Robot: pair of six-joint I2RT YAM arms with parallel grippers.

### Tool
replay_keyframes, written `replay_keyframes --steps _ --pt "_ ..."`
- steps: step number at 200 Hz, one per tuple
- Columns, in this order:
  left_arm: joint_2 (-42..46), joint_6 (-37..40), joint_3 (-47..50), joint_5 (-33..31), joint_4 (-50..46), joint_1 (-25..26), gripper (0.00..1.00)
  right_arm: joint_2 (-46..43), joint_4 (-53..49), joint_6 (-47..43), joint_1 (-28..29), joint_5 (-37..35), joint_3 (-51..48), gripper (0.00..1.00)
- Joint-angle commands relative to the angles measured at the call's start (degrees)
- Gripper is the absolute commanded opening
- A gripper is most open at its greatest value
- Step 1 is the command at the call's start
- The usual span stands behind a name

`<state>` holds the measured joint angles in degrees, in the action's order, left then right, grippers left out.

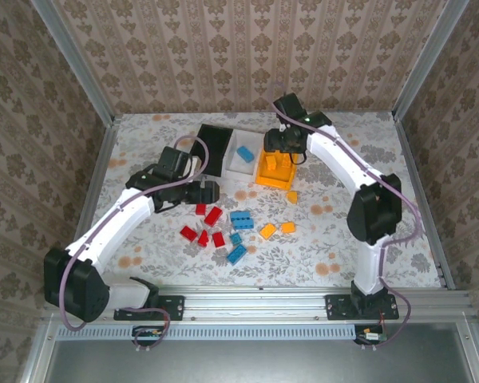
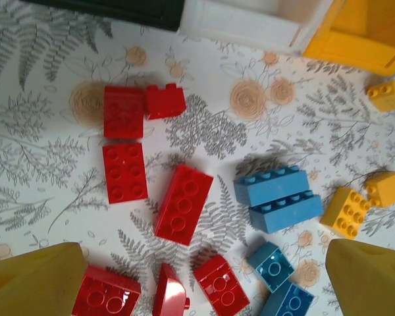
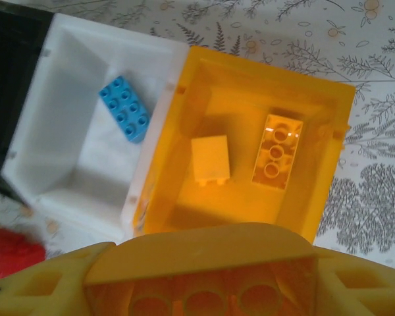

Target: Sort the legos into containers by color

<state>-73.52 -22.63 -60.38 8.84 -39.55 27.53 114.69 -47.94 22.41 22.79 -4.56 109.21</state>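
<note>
Right pincer (image 3: 201,289) clamps an orange studded plastic brick (image 3: 197,263) above the orange plastic bin (image 3: 276,74); left pincer (image 2: 201,280) spread wide over red bricks (image 2: 183,204).

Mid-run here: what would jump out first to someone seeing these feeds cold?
The right claw grips an orange brick above the orange bin, where two orange bricks lie. Next door, one blue brick sits in the white bin. Red and blue bricks lie loose on the table by the open left claw.

Floral tablecloth (image 1: 323,239), damask wallpaper (image 1: 223,48), aluminium rail (image 1: 263,297)
</note>
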Motion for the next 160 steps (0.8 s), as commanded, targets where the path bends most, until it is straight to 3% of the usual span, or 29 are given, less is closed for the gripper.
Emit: replay_keyframes --steps 1,41,89,114,146,160 --pt "1.4 -1.9 2.4 0.7 -1.8 -0.5 0.96 5.2 -5.0 -2.8 -0.8 -1.8 4.8 0.54" --pt "0.0 -2.2 4.9 1.3 -1.6 -0.5 0.97 12.5 -6.4 -3.5 -1.2 -1.6 10.6 0.56" --pt "-3.6 -1.2 6.0 -0.5 -0.9 -0.6 0.96 16.3 -6.8 -3.6 -1.3 -1.2 12.5 0.64" --pt "-7.0 -0.4 4.9 -1.1 0.3 -0.7 0.94 15.8 -6.8 -3.8 -1.4 -0.9 12.5 0.68" --pt "-11.5 0.8 3.5 -2.3 1.5 -1.1 0.89 11.9 -6.4 -3.9 -1.4 -0.2 10.7 0.81" --pt "-12.8 1.2 2.9 -2.5 2.0 -3.5 0.88 8.7 -5.5 -3.6 -1.4 0.6 8.5 0.81"
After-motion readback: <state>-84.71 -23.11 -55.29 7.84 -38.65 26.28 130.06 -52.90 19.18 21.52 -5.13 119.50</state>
